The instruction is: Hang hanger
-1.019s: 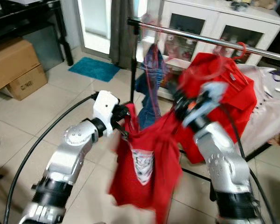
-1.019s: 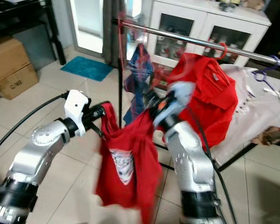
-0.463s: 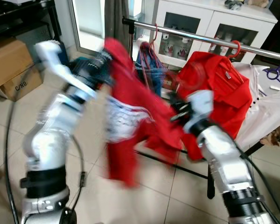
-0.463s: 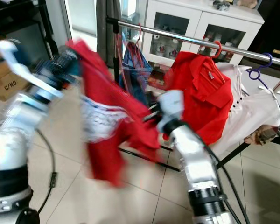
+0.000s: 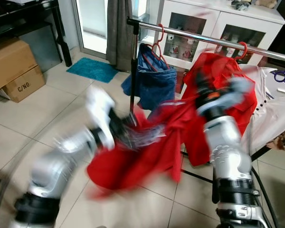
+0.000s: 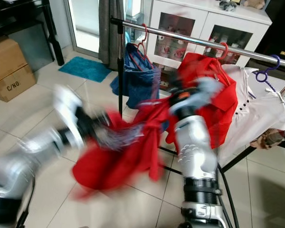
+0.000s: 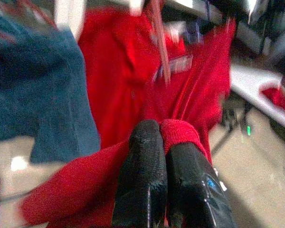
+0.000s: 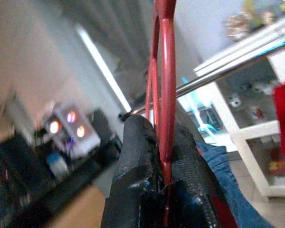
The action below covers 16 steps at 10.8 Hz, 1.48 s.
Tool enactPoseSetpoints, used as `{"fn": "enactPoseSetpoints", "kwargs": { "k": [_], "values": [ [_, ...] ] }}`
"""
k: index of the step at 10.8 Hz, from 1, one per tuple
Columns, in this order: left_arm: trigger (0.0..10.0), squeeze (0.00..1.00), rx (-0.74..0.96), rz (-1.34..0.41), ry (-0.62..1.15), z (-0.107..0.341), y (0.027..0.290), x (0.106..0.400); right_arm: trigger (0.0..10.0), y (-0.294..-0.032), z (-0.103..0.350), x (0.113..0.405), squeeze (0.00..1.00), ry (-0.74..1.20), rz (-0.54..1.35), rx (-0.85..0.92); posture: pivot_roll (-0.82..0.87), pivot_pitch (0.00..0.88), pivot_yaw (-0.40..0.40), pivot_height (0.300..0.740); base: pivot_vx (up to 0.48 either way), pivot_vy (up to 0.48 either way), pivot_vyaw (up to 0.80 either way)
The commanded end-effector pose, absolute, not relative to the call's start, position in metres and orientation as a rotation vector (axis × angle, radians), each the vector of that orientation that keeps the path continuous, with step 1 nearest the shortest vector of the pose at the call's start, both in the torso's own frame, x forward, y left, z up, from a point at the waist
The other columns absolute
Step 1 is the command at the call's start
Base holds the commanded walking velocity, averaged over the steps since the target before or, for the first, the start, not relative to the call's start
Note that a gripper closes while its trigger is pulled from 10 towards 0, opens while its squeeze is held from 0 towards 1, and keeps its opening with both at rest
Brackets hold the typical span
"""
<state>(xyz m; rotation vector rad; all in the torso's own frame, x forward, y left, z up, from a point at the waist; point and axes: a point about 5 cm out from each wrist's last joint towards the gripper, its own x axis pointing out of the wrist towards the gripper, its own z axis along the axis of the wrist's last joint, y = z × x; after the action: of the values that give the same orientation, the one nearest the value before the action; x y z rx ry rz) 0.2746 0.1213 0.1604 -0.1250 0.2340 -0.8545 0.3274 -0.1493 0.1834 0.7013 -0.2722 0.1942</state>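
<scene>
Half a second ago the left arm was up high with the red shirt flung wide; now the left gripper (image 7: 164, 156) has dropped low and the red shirt (image 5: 133, 161) sags in a heap between the two arms, above the floor tiles (image 5: 47, 104). The right gripper (image 8: 164, 142) has gone up toward the silver rail (image 5: 204, 40). Its two black fingers are squeezed tight on the red hanger (image 8: 164, 57), with the thin red bars poking up between them. The left gripper's fingers are pinched together on a fold of the red cloth. The hanger looks thin, hard and light, so it is best held by its neck just under the hook. The shirt is soft and floppy; it will likely swing and pull the hanger sideways. It is bright red, with a pale print that is too blurred to read. On the rail hang a blue garment (image 5: 154, 78) and a red jacket (image 5: 218, 76), and the free space lies between them.
</scene>
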Motion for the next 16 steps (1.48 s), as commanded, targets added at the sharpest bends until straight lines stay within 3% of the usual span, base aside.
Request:
{"fn": "enactPoseSetpoints", "kwargs": {
  "k": [1, 4, 9, 11, 13, 14, 15, 16],
  "values": [
    [0.0, 0.00, -0.071, -0.870, 0.275, 0.156, 0.122, 0.272, 0.0, -0.158, 0.192, 0.328, 0.00, -0.316, 0.162, 0.777, -0.07, 0.000, -0.068, 0.740, 0.000, 0.000, 0.00],
    [0.0, 0.00, 0.096, -0.852, 0.519, 0.108, 0.146, 0.255, 0.0, -0.169, 0.205, 0.337, 0.00, -0.372, 0.128, 0.909, -0.06, 0.000, -0.064, 0.740, 0.000, 0.000, 0.00],
    [0.0, 0.00, 0.229, -0.769, 0.681, 0.070, 0.177, 0.243, 0.0, -0.172, 0.239, 0.341, 0.00, -0.476, 0.215, 0.919, -0.07, 0.000, -0.064, 0.740, 0.000, 0.000, 0.00],
    [0.0, 0.00, 0.202, -0.706, 0.501, 0.089, 0.179, 0.257, 0.0, -0.164, 0.225, 0.337, 0.00, -0.371, 0.258, 0.737, -0.07, 0.000, -0.067, 0.740, 0.000, 0.000, 0.00],
    [0.0, 0.00, 0.079, -0.659, 0.301, 0.120, 0.174, 0.265, 0.0, -0.159, 0.187, 0.325, 0.00, -0.181, 0.279, 0.407, -0.07, 0.000, -0.072, 0.740, 0.000, 0.000, 0.00],
    [0.0, 0.00, -0.008, -0.555, 0.169, 0.144, 0.175, 0.265, 0.0, -0.161, 0.145, 0.300, 0.00, 0.029, 0.273, 0.223, -0.07, 0.000, -0.074, 0.740, 0.000, 0.000, 0.00],
    [5.2, 0.00, 0.006, -0.482, 0.129, 0.151, 0.178, 0.265, 8.8, -0.168, 0.122, 0.284, 0.00, 0.153, 0.223, 0.180, -0.07, 0.000, -0.077, 0.740, 0.000, 0.000, 0.00],
    [10.0, 0.00, 0.001, -0.368, 0.124, 0.152, 0.184, 0.268, 10.0, -0.165, 0.109, 0.270, 0.00, 0.243, 0.256, 0.158, -0.07, 0.000, -0.080, 0.740, 0.000, 0.000, 0.00]
  ]
}}
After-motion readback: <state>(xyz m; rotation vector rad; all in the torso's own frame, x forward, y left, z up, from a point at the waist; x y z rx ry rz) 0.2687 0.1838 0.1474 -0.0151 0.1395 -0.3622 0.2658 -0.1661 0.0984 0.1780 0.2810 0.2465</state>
